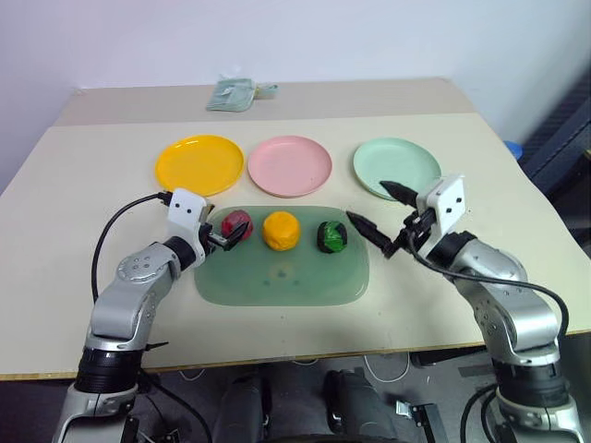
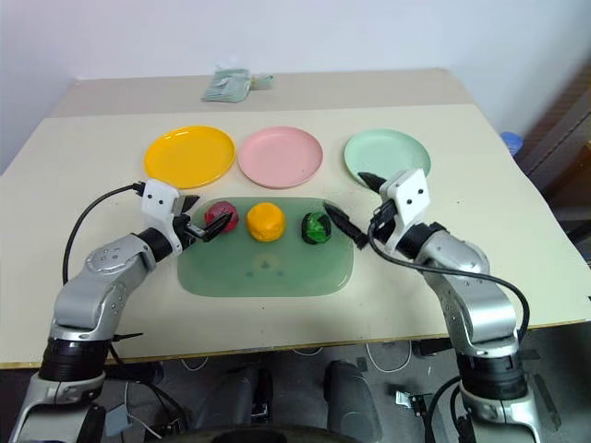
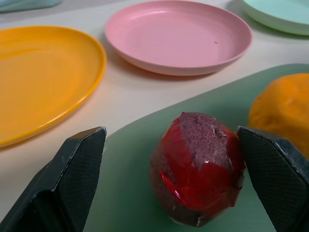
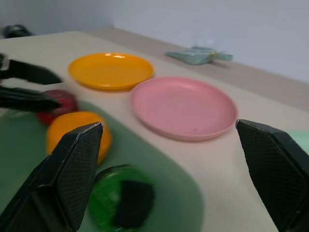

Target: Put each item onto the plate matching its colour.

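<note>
On the translucent green mat three lumps lie in a row: a red item, an orange-yellow item and a green item with black patches. Behind the mat stand the yellow plate, the pink plate and the mint green plate, all bare. My left gripper is open, its fingers on either side of the red item without closing on it. Just right of the green item, my right gripper hangs open with nothing in it.
A small pale green packet lies at the far edge of the beige table. A black cable loops from my left arm over the table. A blue object sits off the table's right side.
</note>
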